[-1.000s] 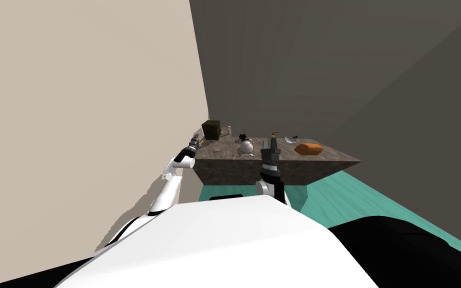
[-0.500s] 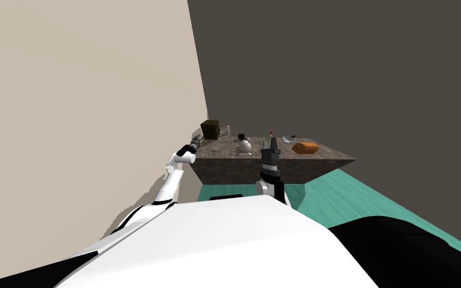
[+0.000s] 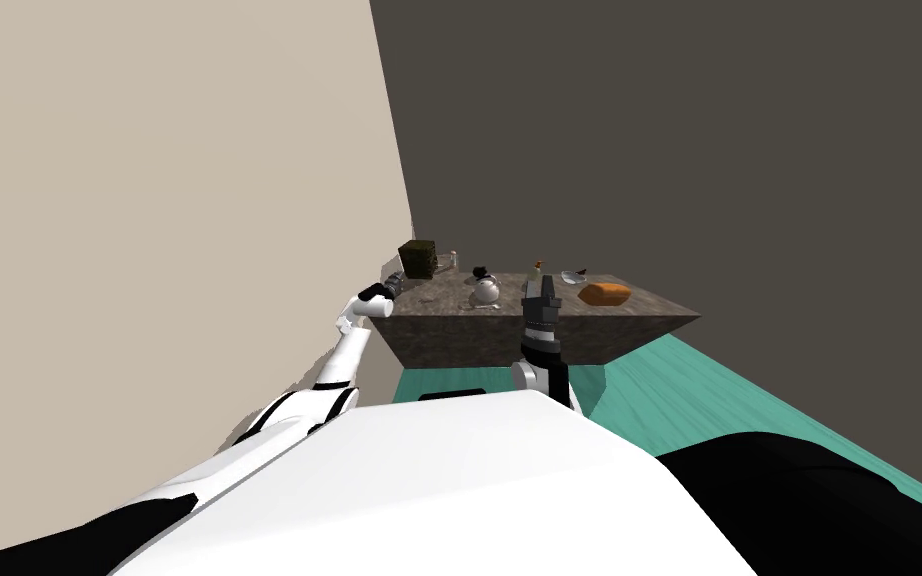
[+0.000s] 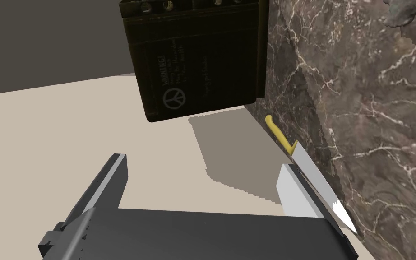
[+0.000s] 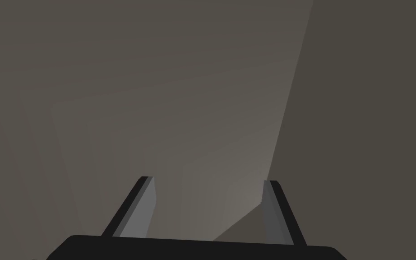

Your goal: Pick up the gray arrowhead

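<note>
Left wrist view — left gripper (image 4: 201, 163) open, empty, off the edge of the marble table (image 4: 374, 135); knife (image 4: 312, 177) beside one finger.

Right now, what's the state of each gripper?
Left gripper: open, empty, next to the knife.
Right gripper: open, empty.

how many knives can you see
1: a yellow-handled knife lies along the marble counter's edge, beside the left gripper, near the dark box. Others may be hidden.
</note>
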Motion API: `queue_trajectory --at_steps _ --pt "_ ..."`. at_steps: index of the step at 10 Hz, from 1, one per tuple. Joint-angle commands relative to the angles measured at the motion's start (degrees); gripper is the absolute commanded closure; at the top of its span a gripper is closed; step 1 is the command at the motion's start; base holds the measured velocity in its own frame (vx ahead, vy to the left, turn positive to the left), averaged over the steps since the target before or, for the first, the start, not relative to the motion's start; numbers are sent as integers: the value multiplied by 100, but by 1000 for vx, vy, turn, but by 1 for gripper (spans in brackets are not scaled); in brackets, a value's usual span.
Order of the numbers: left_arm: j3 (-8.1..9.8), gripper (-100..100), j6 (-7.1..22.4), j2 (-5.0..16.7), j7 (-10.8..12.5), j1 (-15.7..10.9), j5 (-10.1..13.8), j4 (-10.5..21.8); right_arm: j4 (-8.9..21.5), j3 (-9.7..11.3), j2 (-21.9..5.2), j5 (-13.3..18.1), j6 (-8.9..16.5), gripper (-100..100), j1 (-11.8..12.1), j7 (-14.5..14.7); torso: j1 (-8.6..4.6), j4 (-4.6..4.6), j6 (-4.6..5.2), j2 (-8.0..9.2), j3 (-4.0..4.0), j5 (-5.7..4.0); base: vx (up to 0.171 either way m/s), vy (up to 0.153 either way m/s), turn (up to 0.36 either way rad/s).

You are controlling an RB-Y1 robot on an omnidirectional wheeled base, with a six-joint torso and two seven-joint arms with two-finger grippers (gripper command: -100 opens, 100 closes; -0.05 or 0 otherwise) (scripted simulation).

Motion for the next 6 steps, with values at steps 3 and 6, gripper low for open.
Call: queue_trajectory --at_steps 3,6 --pt "38 -100 594 122 57 -535 172 588 0 0 0 0 0 0 0 0 -3 -1 1 -2 -1 -1 -11 -31 -42" --pt "55 -100 1051 182 90 -857 255 1036 0 0 0 0 0 0 0 0 1 -1 -1 -3 -2 0 -5 -25 -19"
